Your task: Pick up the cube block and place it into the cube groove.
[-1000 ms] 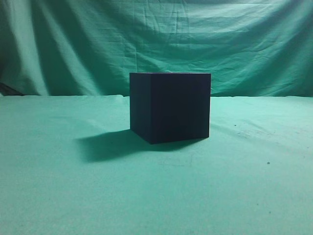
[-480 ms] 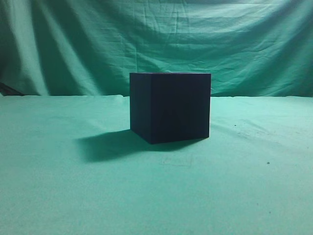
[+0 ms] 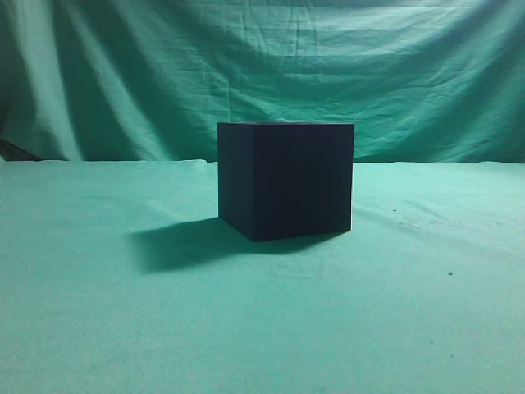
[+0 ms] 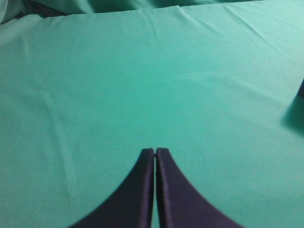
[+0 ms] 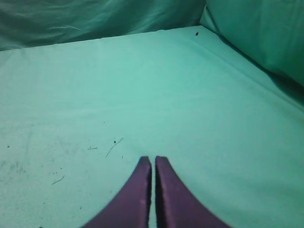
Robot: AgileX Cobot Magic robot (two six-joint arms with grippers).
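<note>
Cube groove mid-bench. Cube block unseen. Left hand, right hand: tips together, empty. Risk: blind search could knock the box.

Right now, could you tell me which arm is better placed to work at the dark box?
Probably left: its view catches a dark edge, likely the box, at its right border; the right view shows only cloth. The left gripper and right gripper are shut. No small cube shows.

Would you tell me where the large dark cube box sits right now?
In the exterior view, the cube groove stands centre, slightly right, on the green cloth, shadow falling left.
</note>
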